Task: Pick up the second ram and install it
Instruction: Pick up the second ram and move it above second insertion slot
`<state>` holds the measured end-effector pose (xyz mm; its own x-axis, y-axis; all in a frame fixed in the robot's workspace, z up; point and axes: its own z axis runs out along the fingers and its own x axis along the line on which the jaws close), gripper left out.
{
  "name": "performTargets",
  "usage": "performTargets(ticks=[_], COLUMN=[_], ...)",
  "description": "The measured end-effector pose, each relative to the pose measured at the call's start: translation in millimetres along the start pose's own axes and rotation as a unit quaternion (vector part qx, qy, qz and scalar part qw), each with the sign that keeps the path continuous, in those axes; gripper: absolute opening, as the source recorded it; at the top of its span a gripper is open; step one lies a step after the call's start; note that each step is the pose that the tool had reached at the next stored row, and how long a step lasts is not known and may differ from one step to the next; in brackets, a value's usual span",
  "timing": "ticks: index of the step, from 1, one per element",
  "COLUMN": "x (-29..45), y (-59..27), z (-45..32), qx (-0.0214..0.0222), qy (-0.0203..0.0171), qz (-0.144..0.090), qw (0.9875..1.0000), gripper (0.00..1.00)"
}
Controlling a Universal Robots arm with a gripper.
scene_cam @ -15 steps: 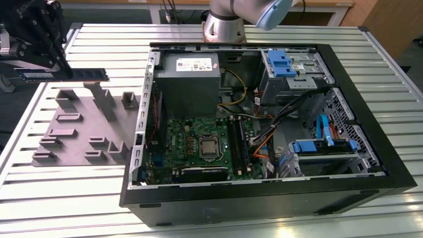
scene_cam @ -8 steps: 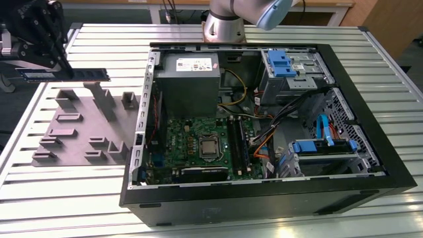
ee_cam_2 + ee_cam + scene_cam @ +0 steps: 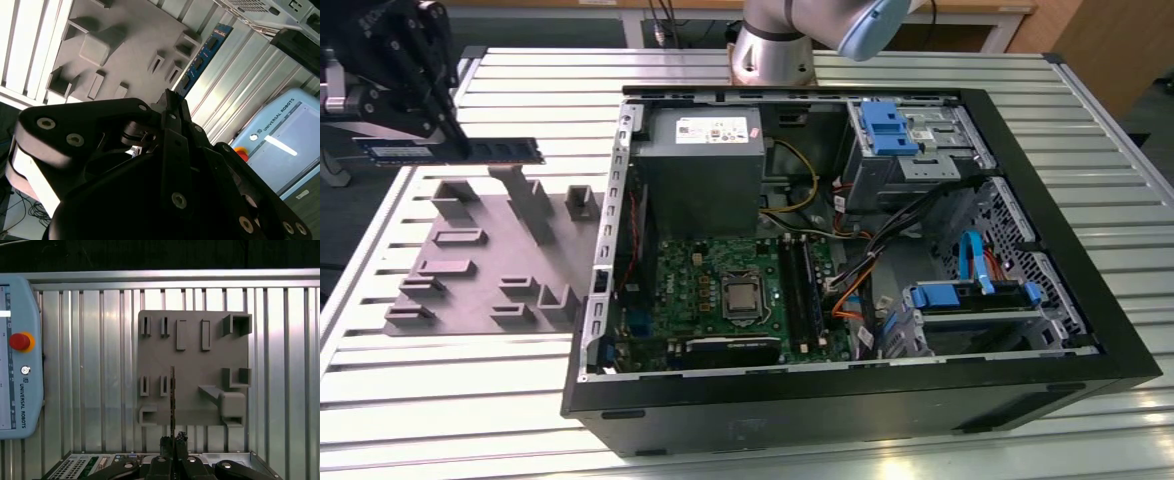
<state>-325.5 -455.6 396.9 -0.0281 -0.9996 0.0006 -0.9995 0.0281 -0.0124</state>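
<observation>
Second ram [image 3: 487, 151] | grasped near its middle by gripper [image 3: 438, 140], held level above grey fixture tray [image 3: 478, 268] | open computer case [image 3: 854, 400] beside tray on desk [image 3: 440, 400]

Bright overhead light glares white off the ribbed silver metal table [image 3: 35, 30]; the black metal gripper [image 3: 175, 100] looms in shadow, the open black computer case [image 3: 854, 410] dim inside.

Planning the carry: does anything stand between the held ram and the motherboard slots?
Yes: the gripper holds the second ram above the grey tray, and the case's side wall stands between it and the motherboard slots.
</observation>
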Motion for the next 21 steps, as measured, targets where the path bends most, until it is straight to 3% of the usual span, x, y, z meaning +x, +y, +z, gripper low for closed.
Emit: performTargets(ticks=[21], x=[-0.1], y=[-5.1], z=[0.3], qx=[0.0000], qy=[0.0000], qz=[0.000], qw=[1.0000], gripper=[0.14])
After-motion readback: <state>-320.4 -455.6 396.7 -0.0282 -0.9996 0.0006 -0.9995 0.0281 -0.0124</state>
